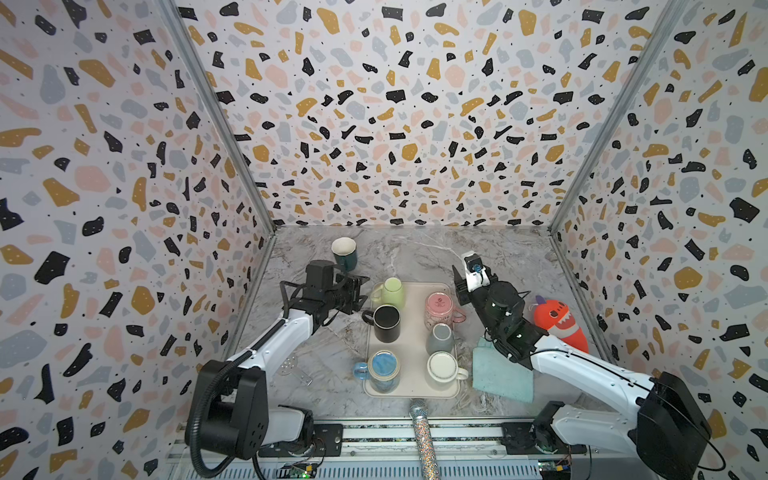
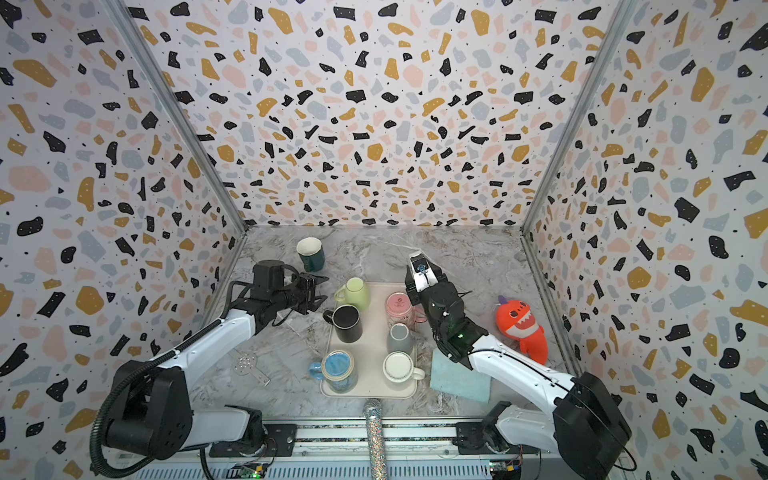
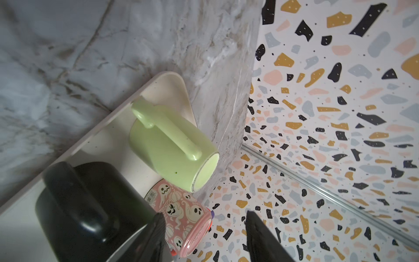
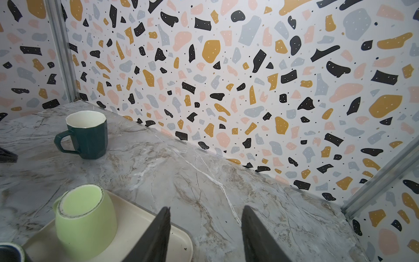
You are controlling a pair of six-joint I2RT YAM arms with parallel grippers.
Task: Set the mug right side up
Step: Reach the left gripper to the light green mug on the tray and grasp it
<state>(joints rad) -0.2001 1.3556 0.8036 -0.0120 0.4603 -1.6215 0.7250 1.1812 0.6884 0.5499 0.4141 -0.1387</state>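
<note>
Several mugs stand upside down on the cream tray (image 1: 415, 376) (image 2: 374, 376). The light green mug (image 1: 392, 291) (image 2: 358, 293) (image 3: 167, 145) (image 4: 86, 220) sits base up at the tray's back left corner, handle toward the left arm. My left gripper (image 1: 359, 293) (image 2: 320, 291) (image 3: 204, 216) hovers just left of it, turned sideways, open and empty. The pink ghost-print mug (image 1: 440, 309) (image 2: 399, 309) (image 3: 181, 213) is base up at the back right. My right gripper (image 1: 460, 282) (image 2: 411, 282) (image 4: 206, 208) hangs open and empty over the tray's back right corner, pointing at the back wall.
On the tray also stand a black mug (image 1: 386, 322), a grey mug (image 1: 440, 338), a white mug (image 1: 444, 365) and a blue mug (image 1: 383, 370). A dark green mug (image 1: 344, 253) (image 4: 87, 136) stands upright at the back left. Teal cloth (image 1: 503, 374), orange plush (image 1: 559, 324), glitter microphone (image 1: 424, 432).
</note>
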